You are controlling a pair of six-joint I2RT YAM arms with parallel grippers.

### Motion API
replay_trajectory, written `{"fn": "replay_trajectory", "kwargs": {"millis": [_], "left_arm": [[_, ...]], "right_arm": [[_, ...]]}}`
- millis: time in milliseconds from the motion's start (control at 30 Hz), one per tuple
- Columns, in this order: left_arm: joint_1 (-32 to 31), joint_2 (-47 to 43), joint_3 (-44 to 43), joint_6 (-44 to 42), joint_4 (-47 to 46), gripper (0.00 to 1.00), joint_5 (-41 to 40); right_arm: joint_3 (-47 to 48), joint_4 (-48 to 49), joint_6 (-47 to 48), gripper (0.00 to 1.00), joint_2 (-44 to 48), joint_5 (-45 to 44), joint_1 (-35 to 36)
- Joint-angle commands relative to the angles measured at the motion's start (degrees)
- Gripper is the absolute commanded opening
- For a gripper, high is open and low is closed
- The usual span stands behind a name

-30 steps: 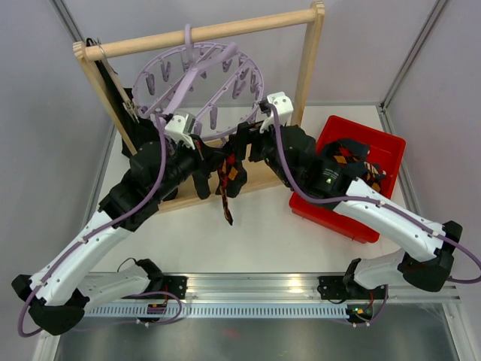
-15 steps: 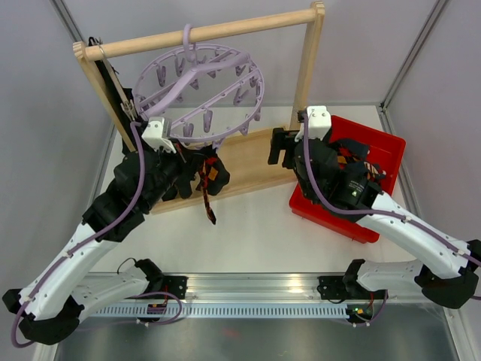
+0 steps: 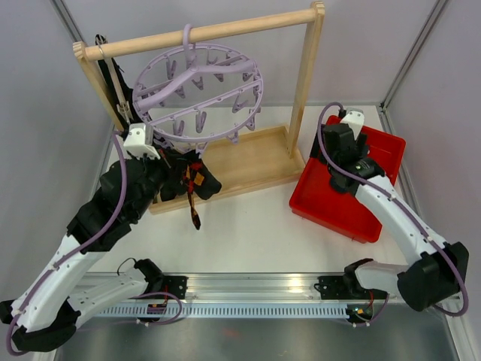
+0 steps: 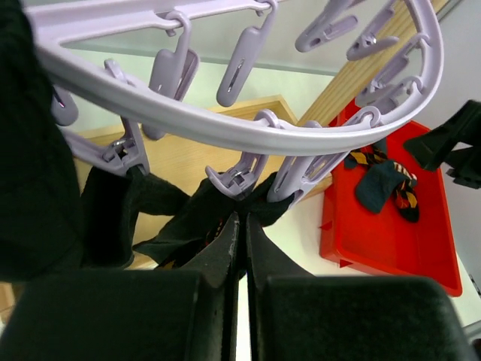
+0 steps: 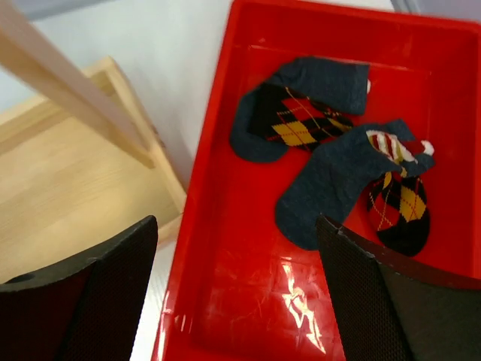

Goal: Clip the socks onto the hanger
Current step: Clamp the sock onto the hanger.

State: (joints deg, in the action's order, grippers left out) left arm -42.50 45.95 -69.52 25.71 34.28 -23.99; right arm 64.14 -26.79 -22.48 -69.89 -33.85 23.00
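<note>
Looks like we're partway through hanging 1 sock. The left gripper (image 4: 240, 222) has its fingers squeezed together on an argyle sock (image 3: 195, 207). The sock dangles from it just under the near rim of the lilac hanger (image 4: 225, 134), and the hanger itself is hooked on the wooden rail (image 3: 218, 30).

From the left wrist view, dark fabric sits right under 2 of the clips (image 4: 239, 174). It looks like both clips have bitten on it. From the top view it looks clipped too, since the sock seems to hang off the hanger, with the gripper still holding it.

The right gripper (image 5: 234, 226) hovers over the red bin (image 5: 218, 301) with its fingers spread wide and nothing in them. There look to be 2 more socks (image 5: 331, 180) bunched toward one end of the bin, overlapping each other.

My guess for the next move: the right drops onto the pile and has to pinch just 1 sock, which is fiddly with them overlapping.
</note>
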Motion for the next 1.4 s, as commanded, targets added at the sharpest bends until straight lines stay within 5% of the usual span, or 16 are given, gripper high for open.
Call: {"fn": "replay_trajectory", "kwargs": {"millis": [0, 400, 1067, 1367], "left_arm": [[-0.04, -1.48, -2.29, 1.44, 2.19, 0.05, -3.34], [-0.04, -3.24, -0.62, 1.8, 5.0, 0.09, -5.02], [-0.04, -4.12, -0.01, 0.92, 5.53, 0.11, -3.43], [-0.04, -3.59, -1.15, 0.13, 5.71, 0.12, -3.26]], "right_arm": [[-1.91, 3.67, -1.69, 0.91, -3.84, 6.86, -4.1], [-10.53, 12.81, -3.45, 0.86, -13.69, 12.05, -16.23], [11.0, 15.71, -6.0, 0.65, -36.28, 6.42, -18.17], [17.42, 15.63, -4.94, 0.63, -42.52, 3.09, -18.17]]}}
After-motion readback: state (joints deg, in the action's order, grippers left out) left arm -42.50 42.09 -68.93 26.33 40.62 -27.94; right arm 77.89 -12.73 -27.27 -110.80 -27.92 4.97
